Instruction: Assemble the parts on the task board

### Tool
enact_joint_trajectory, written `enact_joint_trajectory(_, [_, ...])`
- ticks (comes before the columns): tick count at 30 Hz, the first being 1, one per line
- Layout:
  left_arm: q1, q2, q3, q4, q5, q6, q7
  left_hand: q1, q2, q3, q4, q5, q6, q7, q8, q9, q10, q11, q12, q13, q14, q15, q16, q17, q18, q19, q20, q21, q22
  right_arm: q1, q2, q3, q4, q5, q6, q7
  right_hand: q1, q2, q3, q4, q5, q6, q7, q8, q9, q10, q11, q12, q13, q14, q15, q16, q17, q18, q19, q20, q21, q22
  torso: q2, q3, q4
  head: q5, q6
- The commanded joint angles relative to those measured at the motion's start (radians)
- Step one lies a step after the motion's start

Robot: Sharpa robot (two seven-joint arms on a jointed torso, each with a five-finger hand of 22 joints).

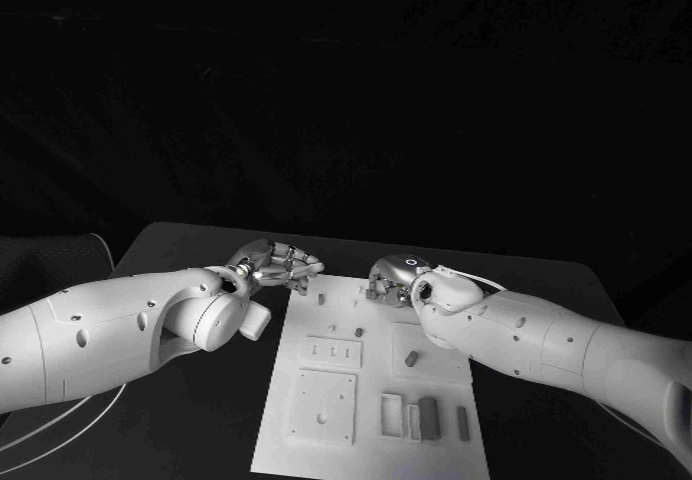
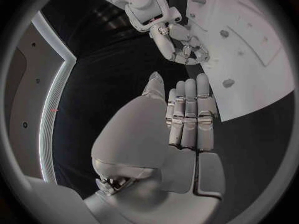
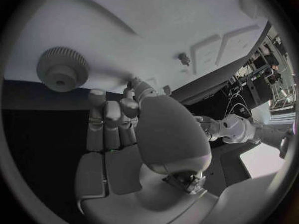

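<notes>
I see the white task board (image 1: 378, 395) lying mid-table (image 1: 188, 250). My left robot hand (image 1: 277, 264) hovers just off its far left corner, fingers straight and together, holding nothing. My right robot hand (image 1: 389, 282) rests fingers curled at the far edge, near a gear (image 3: 62, 68); nothing visibly gripped.

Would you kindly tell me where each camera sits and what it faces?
Head view: on the robot's head, looking down at the task board; shows both arms, left hand, right hand.
Left wrist view: behind the left hand, facing the board's edge and right hand.
Right wrist view: behind the right hand, facing a gear on the board.
All share the board.
</notes>
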Motion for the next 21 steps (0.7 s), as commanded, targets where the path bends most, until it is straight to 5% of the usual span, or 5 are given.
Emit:
enact_joint_trajectory(1, [0.001,0.0,0.001,0.003,0.001,0.0,0.006,0.011,0.0,0.003,0.0,0.0,-0.007,0.0,-0.004,0.002,-0.007,-0.002,0.002,0.002,-0.005,-0.001,0.001,0.001,0.017,-0.002,-0.007,-0.006,0.001,0.01,-0.011,0.0,0.025,-0.035,0.038,-0.023,-0.026,-0.002,0.01,-0.021,-0.002,0.006,0.001,0.004,0.009,0.002,-0.009,0.004,-0.002,0.007,-0.017,0.004,-0.003,0.068,-0.008,-0.002,0.007,0.019,0.0,-0.0001,-0.001,-0.001,0.0])
enact_joint_trajectory(5, [0.001,-0.002,0.001,0.003,0.001,-0.001,0.006,0.011,0.0,0.003,0.0,0.0,-0.008,0.0,-0.004,0.002,-0.007,-0.002,0.002,0.002,-0.005,-0.001,0.001,0.001,0.017,-0.002,-0.007,-0.006,0.001,0.018,-0.02,0.0,0.047,-0.049,0.06,-0.034,-0.088,-0.001,0.065,-0.098,-0.001,0.008,0.001,-0.005,0.025,0.004,-0.01,0.002,0.0,0.007,-0.016,0.006,-0.006,0.068,-0.008,-0.002,0.009,0.019,0.0,-0.0003,0.0005,-0.006,0.001])
enact_joint_trajectory(9, [0.001,-0.003,0.001,0.003,0.001,-0.001,0.006,0.011,0.0,0.003,0.0,0.0,-0.008,0.0,-0.004,0.002,-0.007,-0.002,0.002,0.002,-0.005,-0.001,0.001,0.002,0.017,-0.002,-0.007,-0.006,0.001,0.028,-0.031,0.0,0.07,-0.077,0.082,-0.055,-0.304,0.008,0.226,-0.329,-0.004,0.013,0.006,-0.024,0.05,0.012,-0.01,0.002,0.002,0.012,-0.017,0.009,-0.013,0.068,0.004,0.003,0.016,0.018,0.0,-0.0002,0.0005,-0.008,0.0])
enact_joint_trajectory(12, [0.001,-0.005,0.001,0.004,0.001,-0.001,0.006,0.011,0.0,0.003,0.001,0.0,-0.008,0.0,-0.004,0.002,-0.007,-0.002,0.002,0.002,-0.005,-0.001,0.001,0.002,0.017,-0.002,-0.007,-0.006,0.001,0.038,-0.037,0.0,0.083,-0.1,0.11,-0.076,-0.436,0.019,0.337,-0.442,-0.005,0.017,0.004,-0.027,0.069,0.018,-0.007,-0.001,0.0,0.02,-0.014,0.009,-0.019,0.068,0.021,0.002,0.02,0.016,0.0,-0.0003,0.0008,-0.008,0.0])
enact_joint_trajectory(21, [0.002,-0.01,0.001,0.007,0.001,-0.002,0.005,0.011,0.0,0.003,0.001,0.0,-0.008,0.0,-0.004,0.002,-0.007,-0.002,0.002,0.002,-0.005,-0.001,0.001,0.002,0.017,-0.002,-0.007,-0.006,0.002,0.057,-0.045,0.0,0.115,-0.173,0.271,-0.17,-0.449,0.008,0.36,-0.444,-0.005,0.012,0.005,-0.029,0.076,0.017,-0.006,-0.003,0.0,0.019,-0.012,0.008,-0.021,0.068,0.02,-0.001,0.019,0.017,0.0,-0.0005,0.0008,-0.011,0.001])
